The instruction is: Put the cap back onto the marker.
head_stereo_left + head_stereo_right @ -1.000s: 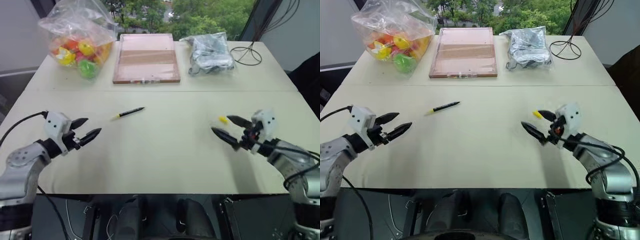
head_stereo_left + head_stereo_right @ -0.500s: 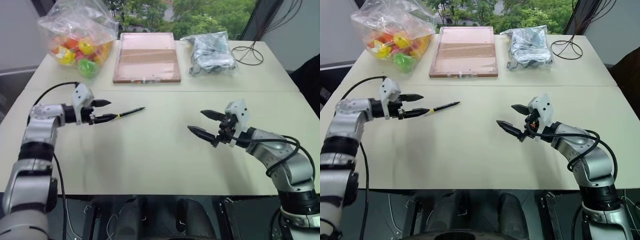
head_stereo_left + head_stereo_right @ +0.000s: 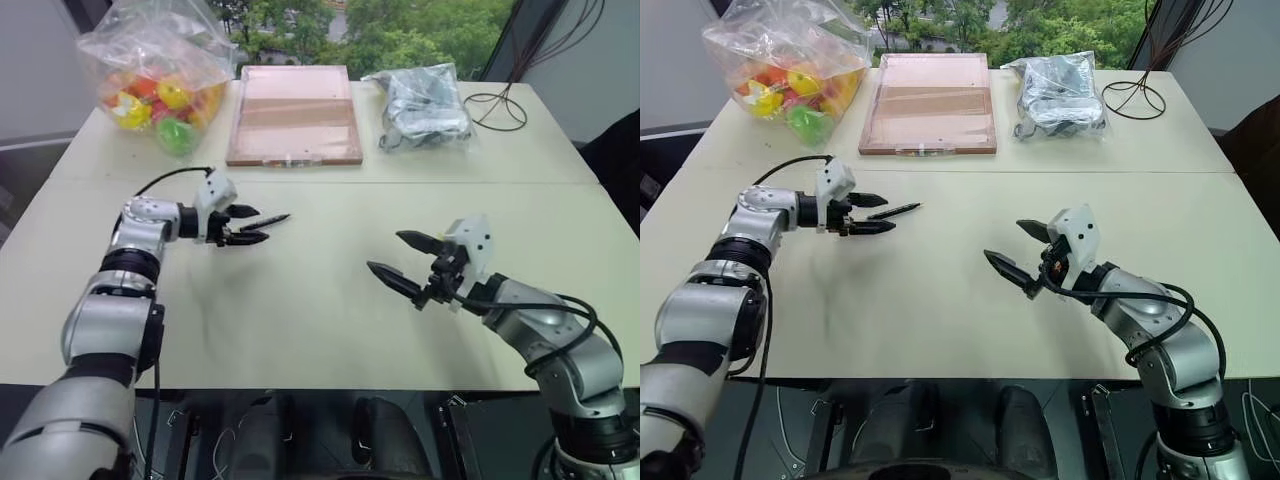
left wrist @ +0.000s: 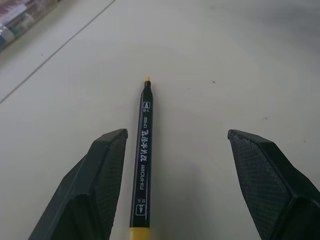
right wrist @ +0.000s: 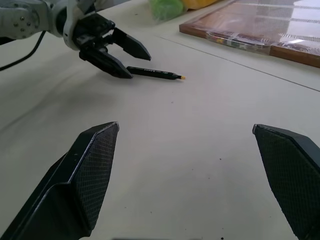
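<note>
My left gripper (image 3: pixel 868 214) sits in the left-centre of the frame with its fingers spread on either side of the marker's near end, gripping nothing. In the left wrist view the marker (image 4: pixel 143 165) runs up between the two fingers with clear table on both sides of the barrel. My right gripper (image 3: pixel 1025 254) hangs right of centre, fingers wide apart and empty.

Table (image 3: pixel 940 300): pale, with a bag of coloured toys (image 3: pixel 790 75) at upper left, a flat brown box (image 3: pixel 930 105) at upper centre and a grey bag (image 3: pixel 1055 95) at upper right.

Marker: it lies flat on the table, left of centre, its small yellow tip pointing toward the frame's centre. I cannot find the cap anywhere.

Step in hand, as I judge it: taking up the marker with the left gripper. The next move calls for closing squarely on the barrel and lifting it without rolling it. Capping then needs the cap located and picked up by the right gripper, probably near or under that arm.
</note>
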Controlling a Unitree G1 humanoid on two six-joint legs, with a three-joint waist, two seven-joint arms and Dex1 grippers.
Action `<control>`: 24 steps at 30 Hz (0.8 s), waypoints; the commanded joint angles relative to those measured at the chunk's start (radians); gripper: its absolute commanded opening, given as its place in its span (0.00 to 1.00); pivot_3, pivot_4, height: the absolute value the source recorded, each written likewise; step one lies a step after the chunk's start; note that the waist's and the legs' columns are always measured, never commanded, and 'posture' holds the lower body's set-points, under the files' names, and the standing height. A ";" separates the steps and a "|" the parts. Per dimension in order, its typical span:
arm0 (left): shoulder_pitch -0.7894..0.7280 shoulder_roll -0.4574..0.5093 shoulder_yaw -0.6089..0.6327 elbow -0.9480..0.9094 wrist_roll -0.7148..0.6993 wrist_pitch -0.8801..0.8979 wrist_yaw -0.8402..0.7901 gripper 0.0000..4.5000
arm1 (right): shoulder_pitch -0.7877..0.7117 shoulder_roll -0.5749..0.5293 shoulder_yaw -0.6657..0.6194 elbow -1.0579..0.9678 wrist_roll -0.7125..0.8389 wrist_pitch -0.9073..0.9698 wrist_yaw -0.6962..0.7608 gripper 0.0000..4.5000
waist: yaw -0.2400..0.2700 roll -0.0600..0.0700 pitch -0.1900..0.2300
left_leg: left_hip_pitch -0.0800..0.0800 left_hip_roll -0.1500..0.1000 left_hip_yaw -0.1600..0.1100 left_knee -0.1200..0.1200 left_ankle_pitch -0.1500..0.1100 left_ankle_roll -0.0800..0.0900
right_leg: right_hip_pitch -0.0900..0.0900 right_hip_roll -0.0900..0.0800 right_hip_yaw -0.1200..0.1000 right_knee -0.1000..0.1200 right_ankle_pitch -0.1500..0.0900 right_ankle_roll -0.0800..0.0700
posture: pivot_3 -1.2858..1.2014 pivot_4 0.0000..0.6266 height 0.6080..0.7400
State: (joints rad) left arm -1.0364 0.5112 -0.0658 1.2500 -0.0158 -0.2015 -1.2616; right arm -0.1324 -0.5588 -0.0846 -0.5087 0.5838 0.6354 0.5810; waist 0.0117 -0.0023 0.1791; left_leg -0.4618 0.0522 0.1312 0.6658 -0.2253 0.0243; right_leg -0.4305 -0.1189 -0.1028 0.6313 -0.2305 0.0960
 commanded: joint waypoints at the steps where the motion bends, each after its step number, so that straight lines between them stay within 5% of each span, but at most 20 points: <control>1: -0.025 -0.008 0.019 0.015 0.016 -0.024 0.043 0.75 | -0.004 0.003 -0.016 -0.042 0.003 -0.012 -0.011 0.99 | 0.000 0.000 0.000 | 0.000 0.000 0.000 0.000 0.000 0.000 | 0.000 0.000 0.000 0.000 0.000 0.000 | 0.52 0.24 1.00; 24: -0.052 -0.070 0.029 0.072 0.088 0.015 0.193 0.75 | 0.031 0.027 -0.013 -0.076 0.001 -0.011 -0.069 0.99 | 0.001 0.000 0.000 | 0.000 0.000 -0.001 0.001 0.000 0.000 | 0.001 0.000 0.000 0.001 0.000 0.000 | 0.52 0.24 1.00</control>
State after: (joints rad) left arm -1.0653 0.4434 -0.0448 1.3174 0.0594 -0.1950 -1.0771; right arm -0.0979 -0.5375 -0.0836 -0.5344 0.5735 0.6340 0.5163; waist 0.0126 -0.0028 0.1790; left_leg -0.4615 0.0519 0.1306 0.6666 -0.2252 0.0244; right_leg -0.4296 -0.1189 -0.1029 0.6321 -0.2304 0.0962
